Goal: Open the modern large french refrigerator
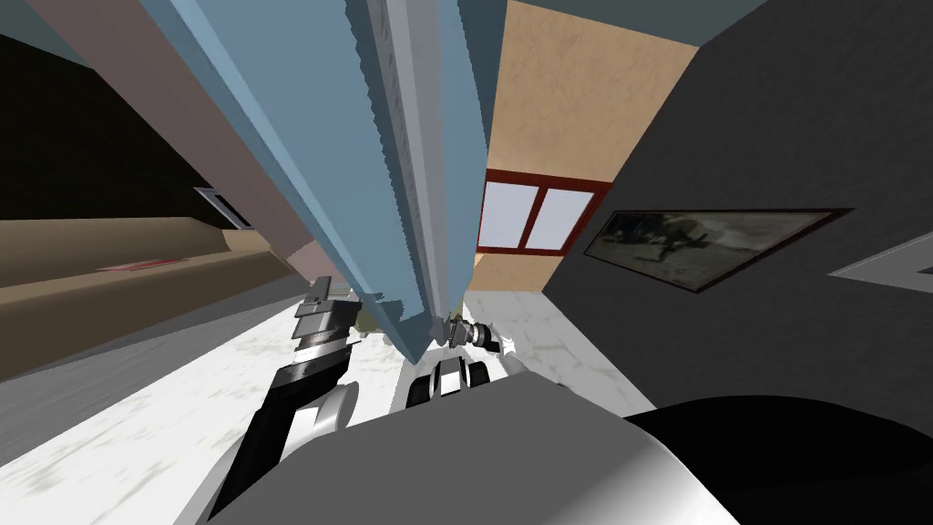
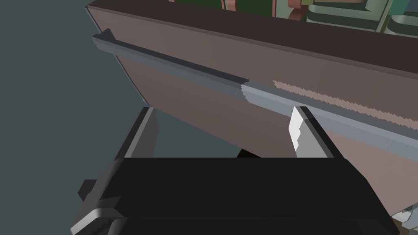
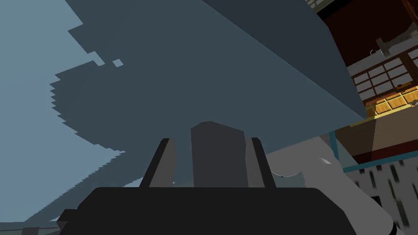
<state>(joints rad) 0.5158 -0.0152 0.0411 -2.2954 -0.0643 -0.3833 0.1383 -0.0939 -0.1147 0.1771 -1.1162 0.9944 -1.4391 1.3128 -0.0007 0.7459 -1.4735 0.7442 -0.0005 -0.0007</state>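
The refrigerator's blue-grey door (image 1: 392,155) rises up the middle of the head view, its edge turned toward me. My right gripper (image 1: 456,330) sits at the door's lower corner. In the right wrist view its fingers (image 3: 165,163) stand either side of a grey handle bar (image 3: 218,155) on the shaded door (image 3: 204,73), with a gap on the left, so the right gripper (image 3: 210,140) is not yet shut on the handle. My left gripper (image 1: 319,310) hangs just left of the door. Its fingers (image 2: 304,132) stand wide open, the left gripper (image 2: 224,130) facing a mauve-brown panel (image 2: 196,102) crossed by a long grey bar (image 2: 183,67).
A dark wall with a framed picture (image 1: 702,241) closes in on the right. A red-framed window (image 1: 533,217) lies beyond the door. Brown furniture (image 1: 109,273) runs along the left. Pale floor (image 1: 137,410) spreads below. Shelved items (image 2: 326,12) show past the mauve panel.
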